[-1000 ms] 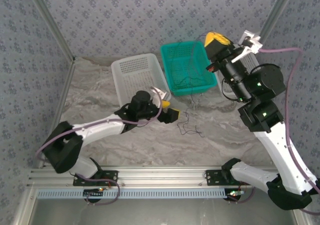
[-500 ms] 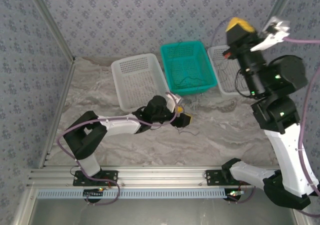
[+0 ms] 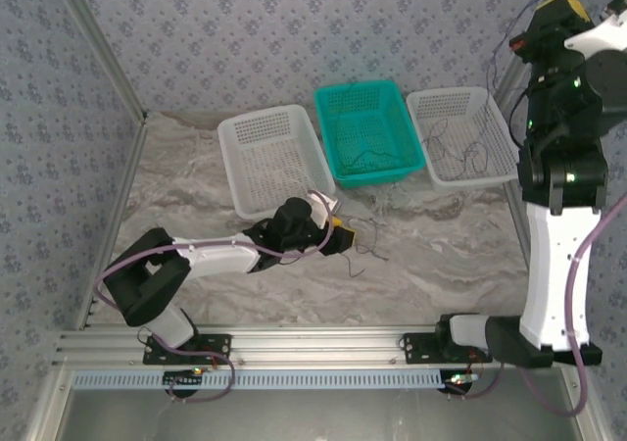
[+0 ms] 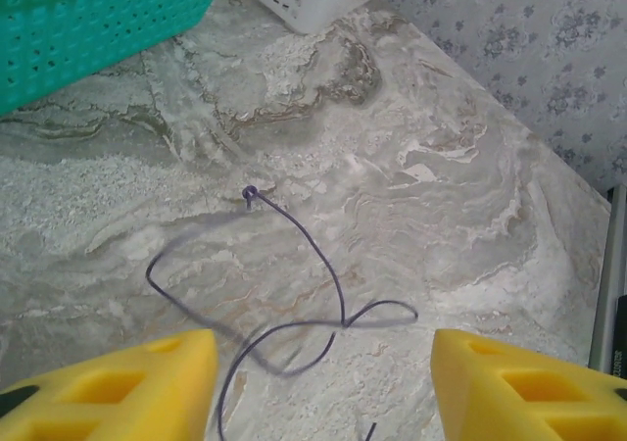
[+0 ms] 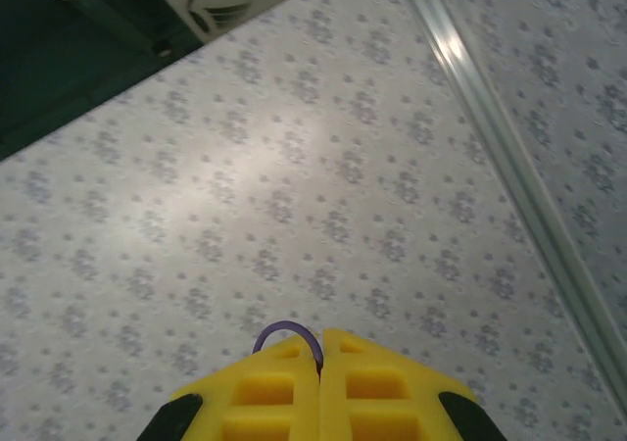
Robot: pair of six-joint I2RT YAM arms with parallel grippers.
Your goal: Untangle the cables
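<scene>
Cable (image 5: 287,323) loop peeking, right hand (image 5: 320,336) cropped

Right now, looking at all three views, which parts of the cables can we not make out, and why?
1. Right wrist view: purple cable shows as a small loop above the shut right fingers; the rest is hidden behind them.
2. Left wrist view: dark cable runs off the bottom edge between the left fingers.
3. Top view: cables in the teal basket are too thin to count.

right end effector (image 5: 320,343) raised, cable (image 5: 285,326) lifted
</scene>
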